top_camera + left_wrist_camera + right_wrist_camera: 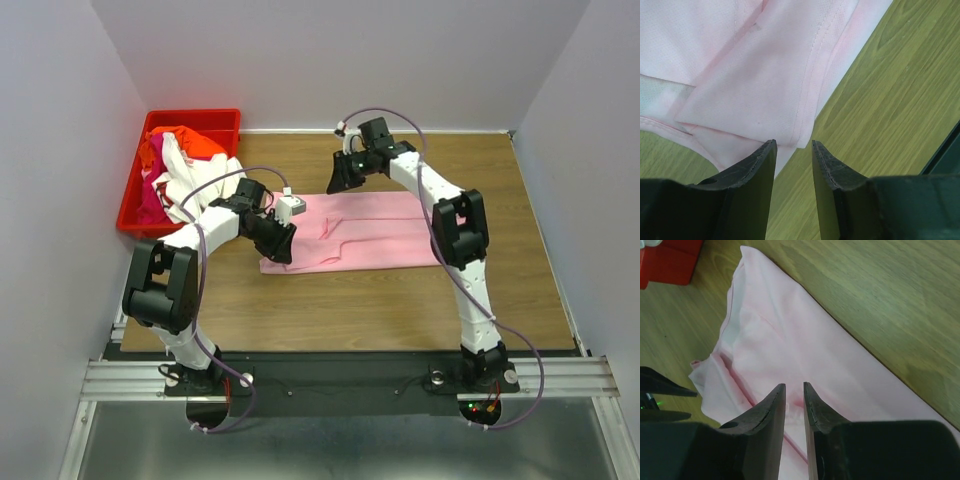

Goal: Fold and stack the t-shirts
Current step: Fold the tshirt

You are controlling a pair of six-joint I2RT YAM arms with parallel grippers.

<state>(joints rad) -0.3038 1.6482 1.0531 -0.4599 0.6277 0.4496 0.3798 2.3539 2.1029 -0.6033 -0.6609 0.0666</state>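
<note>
Pink t-shirt [370, 235] is lying stretched across the middle of the wooden worktop [400, 320]. It's looking doubled over lengthwise going by the seams, so I'm guessing we're mid-fold. Left gripper [794, 145] is sitting low at the near-left corner with its jaws a modest way apart and the hem corner right at their mouth. I'm seeing bare wood through the gap, so I'm reading it as not clamped on anything. Right gripper [794, 385] is moving above the t-shirt near its far edge, jaws at a narrow slit with a ridge of pink fabric showing between the tips. Honestly I'm not able to tell whether it's actually pinching it. Having both parked on the same short end would make sense to me: take two corners together, carry that end over the other, and the fold is coming out square instead of skewed. Rest of the t-shirts [180, 165] (white, orange-red, magenta) are sitting heaped in the red bin [135, 210] at the far left, waiting their turn.
</note>
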